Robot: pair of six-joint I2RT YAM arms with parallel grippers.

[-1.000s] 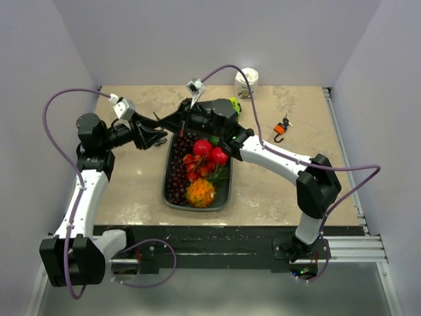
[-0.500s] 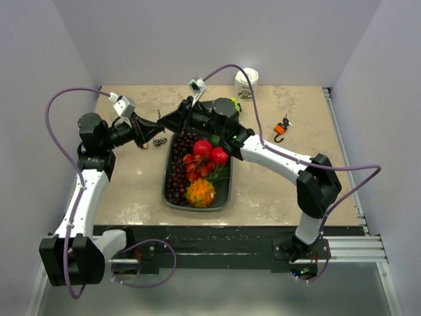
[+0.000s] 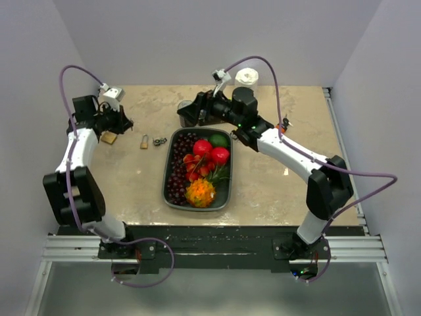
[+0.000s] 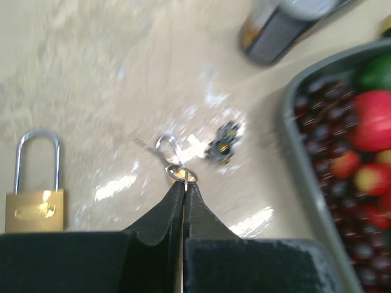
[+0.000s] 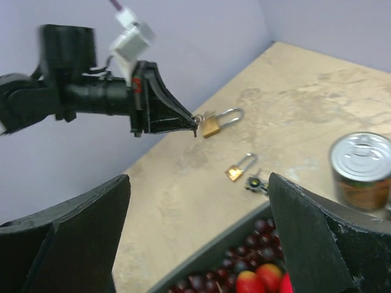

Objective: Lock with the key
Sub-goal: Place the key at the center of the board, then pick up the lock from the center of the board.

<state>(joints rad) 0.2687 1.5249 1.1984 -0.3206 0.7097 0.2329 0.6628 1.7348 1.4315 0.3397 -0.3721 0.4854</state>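
My left gripper (image 4: pixel 184 183) is shut, with a thin silver key edge-on between its pads and a small metal ring (image 4: pixel 182 174) at the tips. In the top view it (image 3: pixel 120 125) hovers at the far left, just above a brass padlock (image 3: pixel 108 137). That padlock (image 5: pixel 211 126) lies right beside the left fingertips in the right wrist view. A smaller brass padlock (image 3: pixel 144 141) lies further right, next to a black key bunch (image 3: pixel 159 141). My right gripper (image 5: pixel 198 177) is wide open and holds nothing; it (image 3: pixel 191 118) sits by the can.
A grey tray (image 3: pixel 168 172) full of grapes and fruit fills the table's middle. A dark can (image 3: pixel 186 106) stands behind it, close to the right fingers. A white roll (image 3: pixel 248 78) stands at the back. An orange hook (image 3: pixel 283 125) lies at the right.
The two grippers were together over the tray's back left corner. The left gripper shut and swung away to the far left. The right gripper opened and drew back to the right.
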